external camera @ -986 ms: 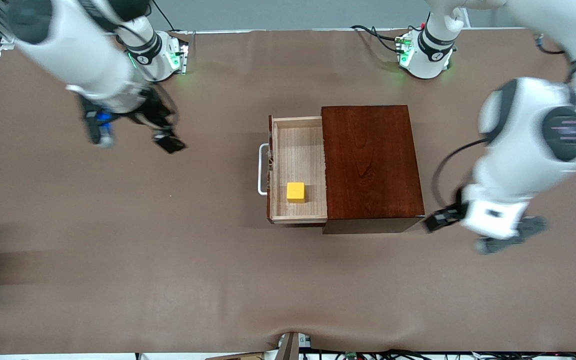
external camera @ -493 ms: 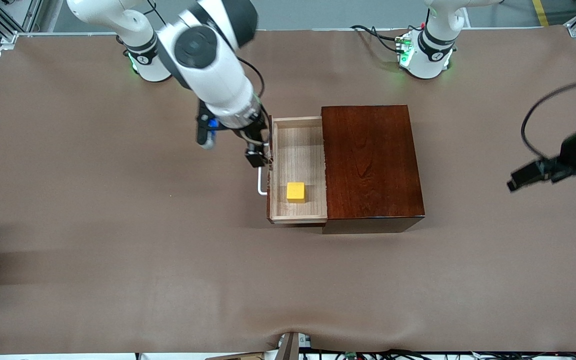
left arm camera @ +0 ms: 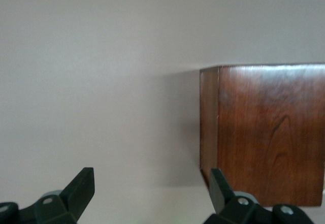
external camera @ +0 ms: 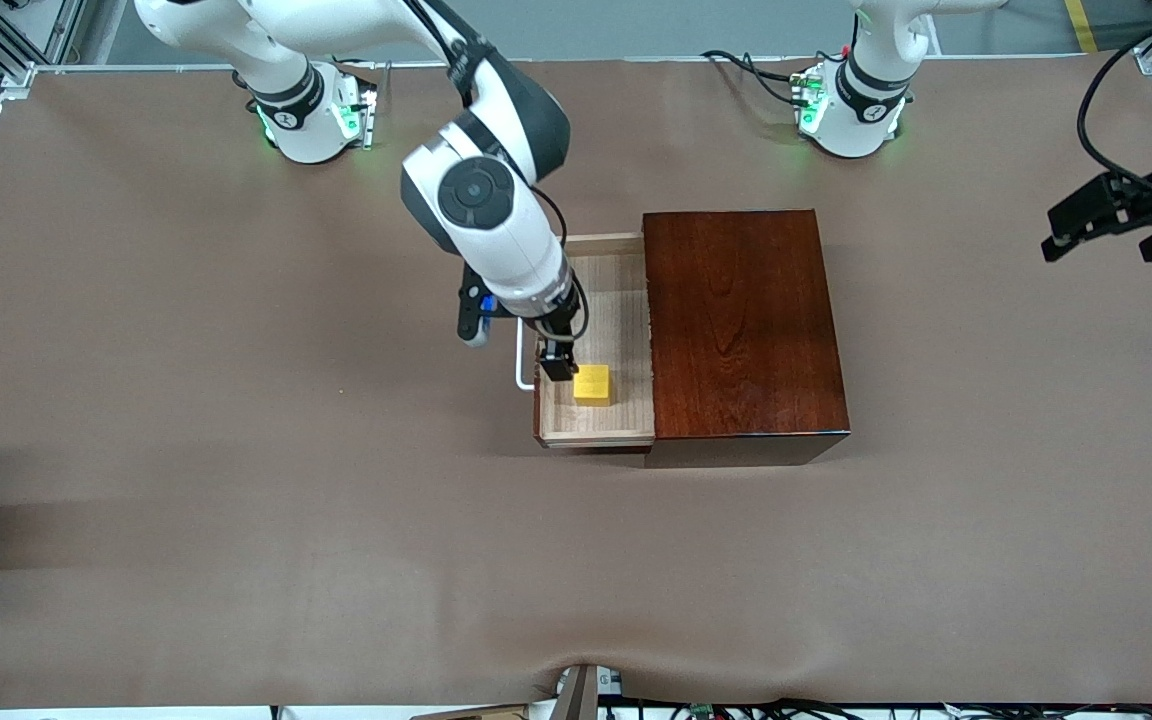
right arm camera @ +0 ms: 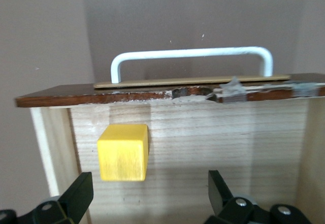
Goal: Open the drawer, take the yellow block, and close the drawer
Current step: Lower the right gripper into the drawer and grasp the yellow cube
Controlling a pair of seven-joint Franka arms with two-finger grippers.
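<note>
**Now: lining up on the block in the open drawer**

The drawer (external camera: 596, 340) stands pulled out of the box (external camera: 744, 325), toward the right arm's end of the tabletop (external camera: 236, 450), its white handle (right arm camera: 190, 56) at the front. The block (external camera: 592, 384) lies on the pale drawer floor, in the part nearer the front camera and close to the drawer's front panel.

The right gripper (external camera: 558, 366) hangs over the drawer just beside the block, jaws spread wide and holding nothing. In the right wrist view the block (right arm camera: 123, 152) sits close to one finger (right arm camera: 76, 196) rather than midway between the two, so the gripper seems off-centre.

To do this step well, I would shift the gripper sideways until the block is centred between the fingers, then go straight down. The side wall is near, so the finger on that side needs room to slip between wall and block without catching the wood. Closing on two flat, parallel faces, low on the cube, should keep it from twisting out.

The left gripper (external camera: 1116, 215) waits in the air near the left arm's end of the tabletop, jaws apart and empty.
</note>
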